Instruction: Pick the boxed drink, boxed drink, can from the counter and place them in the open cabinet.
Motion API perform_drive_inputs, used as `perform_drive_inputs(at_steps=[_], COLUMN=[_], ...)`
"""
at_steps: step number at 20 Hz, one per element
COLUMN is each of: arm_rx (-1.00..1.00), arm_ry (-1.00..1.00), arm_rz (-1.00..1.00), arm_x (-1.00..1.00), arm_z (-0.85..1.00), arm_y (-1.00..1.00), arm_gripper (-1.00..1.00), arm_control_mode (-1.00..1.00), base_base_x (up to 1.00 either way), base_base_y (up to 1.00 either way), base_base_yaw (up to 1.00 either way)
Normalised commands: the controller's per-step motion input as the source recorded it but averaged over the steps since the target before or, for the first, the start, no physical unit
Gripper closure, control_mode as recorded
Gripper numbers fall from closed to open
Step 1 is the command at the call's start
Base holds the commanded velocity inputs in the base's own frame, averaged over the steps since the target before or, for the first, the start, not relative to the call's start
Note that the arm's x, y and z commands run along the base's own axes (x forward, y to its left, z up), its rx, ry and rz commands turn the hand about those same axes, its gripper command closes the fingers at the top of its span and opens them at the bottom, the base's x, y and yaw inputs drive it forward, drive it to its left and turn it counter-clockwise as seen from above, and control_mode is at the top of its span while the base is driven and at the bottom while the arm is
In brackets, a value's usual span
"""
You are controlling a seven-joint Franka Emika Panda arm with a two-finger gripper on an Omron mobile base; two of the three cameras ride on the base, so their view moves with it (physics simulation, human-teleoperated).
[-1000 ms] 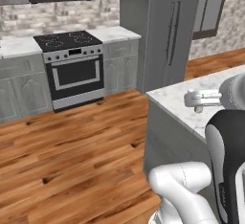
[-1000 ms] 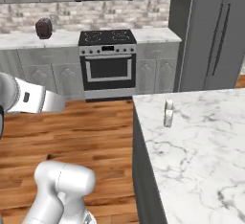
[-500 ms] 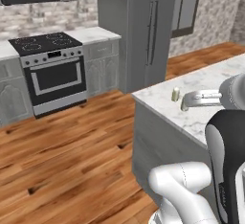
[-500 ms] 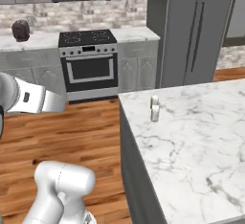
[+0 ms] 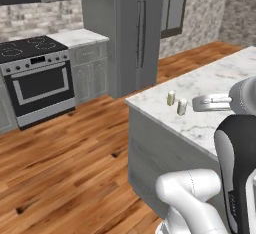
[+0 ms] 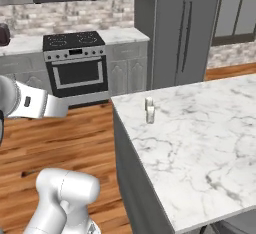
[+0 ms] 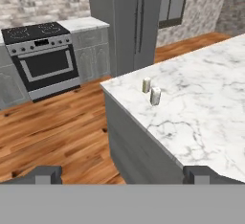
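Since the earlier pictures the whole scene has slid leftward in both base views — the base has driven, so the camera moved, not the things; the stove now sits further left and more of the counter is in sight, with a second carton showing beside the first.

At the far left stands the stove (image 5: pixel 37 80), dark-topped with a glass oven door, against a stone-tiled wall. Right of it rises a tall grey refrigerator (image 5: pixel 135 28). The wooden floor (image 5: pixel 65 168) runs between these and the counter (image 5: pixel 210 118), a white marble slab with grey veins on a grey base.

The two boxed drinks (image 5: pixel 171 97) (image 5: pixel 182 107) stand upright near the counter's left corner, just beside one another, the nearer one slightly right in the left base view. In the right base view they overlap, one behind the other (image 6: pixel 149 110). The hand view shows them apart (image 7: pixel 146 85) (image 7: pixel 155 95), close to the counter's edge.

The gripper (image 7: pixel 123 174) is held well apart from the cartons, its two dark fingertips (image 7: pixel 47 172) spread wide — nothing between them.
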Motion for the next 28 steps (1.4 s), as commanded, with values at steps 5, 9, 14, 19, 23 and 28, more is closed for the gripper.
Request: perform_drive_inputs(at_steps=[5, 9, 14, 19, 23, 28], arm_rx=[0.00, 0.00, 0.00, 0.00, 0.00, 0.00], arm_ry=[0.00, 0.00, 0.00, 0.00, 0.00, 0.00], arm_rz=[0.00, 0.00, 0.00, 0.00, 0.00, 0.00], arm_x=[0.00, 0.00, 0.00, 0.00, 0.00, 0.00], arm_z=[0.00, 0.00, 0.00, 0.00, 0.00, 0.00], arm_y=[0.00, 0.00, 0.00, 0.00, 0.00, 0.00], arm_gripper=[-1.00, -1.00, -1.00, -1.00, -1.00, -1.00], arm_control_mode=[1.00, 1.00, 1.00, 1.00, 1.00, 1.00], base_base_x=[0.26, 0.32, 0.33, 0.51, 0.59, 0.50], base_base_y=[-0.01, -0.07, -0.03, 0.00, 0.00, 0.00], base_base_yaw=[-0.15, -0.10, -0.11, -0.10, -0.10, -0.10])
